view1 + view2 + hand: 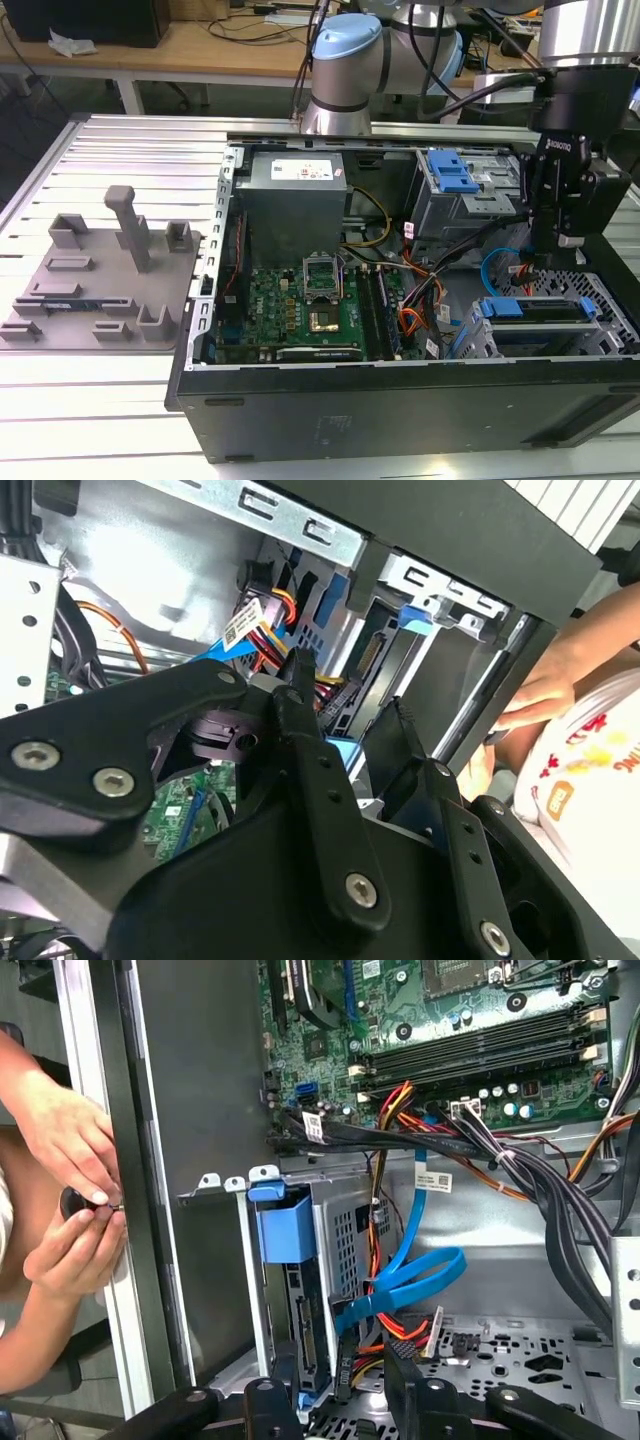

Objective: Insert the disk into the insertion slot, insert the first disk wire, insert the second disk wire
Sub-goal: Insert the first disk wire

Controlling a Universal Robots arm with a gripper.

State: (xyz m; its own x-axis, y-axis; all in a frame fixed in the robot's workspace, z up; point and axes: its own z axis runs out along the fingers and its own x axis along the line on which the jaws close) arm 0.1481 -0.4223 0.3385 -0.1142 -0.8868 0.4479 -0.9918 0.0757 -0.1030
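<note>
The disk (530, 307), in its blue carrier, sits inside the insertion slot (600, 300), a perforated grey cage at the exterior view's right. My gripper (548, 262) hangs just above that cage. In the first wrist view the disk (300, 1300) stands on edge in the cage. My gripper (340, 1405) is open, its black fingers (265, 1410) apart on either side of the disk's rear end. A black plug (343, 1370) on orange and yellow wires lies against that end; I cannot tell if it is seated. The second disk wire (420, 1270), a light-blue loop, curls beside the cage.
A person's hands (70, 1200) work at the case's outer wall, also seen as a hand (540, 690). The motherboard (310, 300), the power supply (295, 190) and a blue-latched drive unit (455, 180) fill the case. Thick black cables (560, 1210) cross nearby. A grey fixture plate (100, 270) lies outside.
</note>
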